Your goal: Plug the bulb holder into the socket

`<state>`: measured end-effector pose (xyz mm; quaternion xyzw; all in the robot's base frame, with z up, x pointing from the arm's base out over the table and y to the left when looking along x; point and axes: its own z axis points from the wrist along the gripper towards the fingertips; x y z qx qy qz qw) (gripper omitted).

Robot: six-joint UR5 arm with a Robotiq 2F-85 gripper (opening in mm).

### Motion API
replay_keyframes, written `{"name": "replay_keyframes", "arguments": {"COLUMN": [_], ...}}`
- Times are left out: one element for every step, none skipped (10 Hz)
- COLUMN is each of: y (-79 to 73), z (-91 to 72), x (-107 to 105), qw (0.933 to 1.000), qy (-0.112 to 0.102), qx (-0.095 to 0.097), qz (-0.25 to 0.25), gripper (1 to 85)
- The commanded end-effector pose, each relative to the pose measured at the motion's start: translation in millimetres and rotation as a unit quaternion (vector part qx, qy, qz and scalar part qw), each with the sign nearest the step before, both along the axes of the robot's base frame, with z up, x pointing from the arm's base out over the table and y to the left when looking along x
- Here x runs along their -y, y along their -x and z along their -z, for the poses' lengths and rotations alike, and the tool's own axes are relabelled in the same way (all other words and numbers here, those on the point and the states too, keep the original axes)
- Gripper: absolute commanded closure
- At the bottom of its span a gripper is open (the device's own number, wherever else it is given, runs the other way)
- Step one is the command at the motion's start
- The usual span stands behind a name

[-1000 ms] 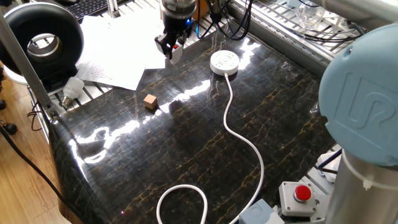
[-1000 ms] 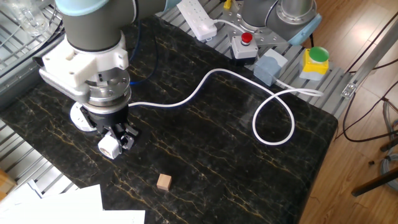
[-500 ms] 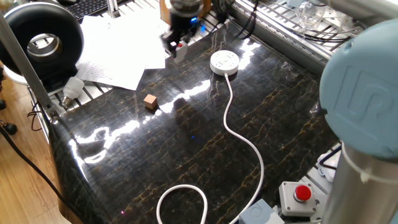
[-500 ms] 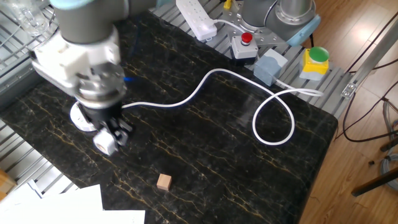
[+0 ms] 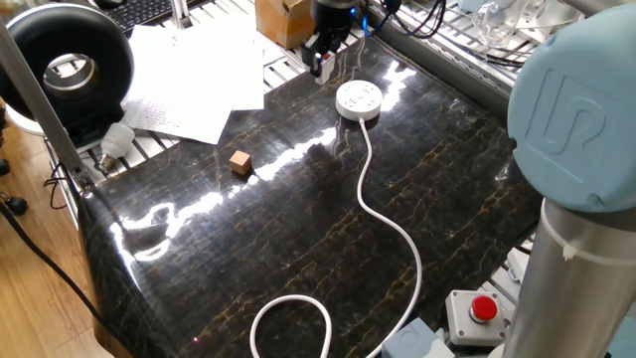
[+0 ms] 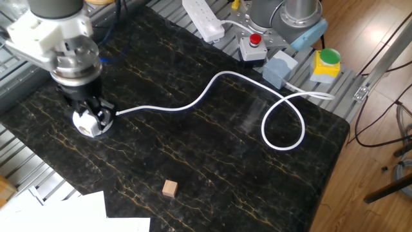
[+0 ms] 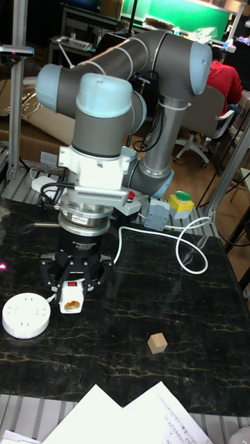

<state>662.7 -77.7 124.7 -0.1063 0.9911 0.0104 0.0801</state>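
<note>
My gripper (image 7: 71,290) is shut on the bulb holder (image 7: 71,297), a small white block with a red patch and an orange opening facing the tall view. It hangs above the table, just right of the round white socket (image 7: 26,314) in that view. In one fixed view the holder (image 5: 324,66) sits in the gripper (image 5: 323,62) up and left of the socket (image 5: 359,99). In the other fixed view the gripper (image 6: 94,111) covers part of the socket (image 6: 82,124), and the holder blends with it.
The socket's white cord (image 5: 383,214) runs across the table into a loop (image 6: 283,122). A brown wooden cube (image 5: 238,162) lies mid-table. Papers (image 5: 189,75) and a light bulb (image 5: 116,139) sit at one edge. A power strip (image 6: 205,18) and button boxes (image 6: 253,44) line another.
The gripper has carried the bulb holder away from the papers and cube, over to a spot beside the socket. It stays shut on the holder.
</note>
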Motion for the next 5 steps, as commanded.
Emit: {"name": "replay_keyframes", "arguments": {"y": [5.1, 5.0, 0.1, -5.9, -9.1], "z": [0.0, 0.0, -0.9, -2.1, -2.5], "x": [1.7, 1.6, -0.7, -3.4, 0.2], "qw": [0.9995, 0.9981, 0.9957, 0.9919, 0.9916], "qy": [-0.012, -0.016, -0.027, -0.038, -0.033], "qx": [-0.008, -0.009, -0.001, 0.008, 0.015], "qz": [0.027, 0.058, 0.089, 0.121, 0.124], "gripper": [84.0, 84.0, 84.0, 84.0, 84.0]}}
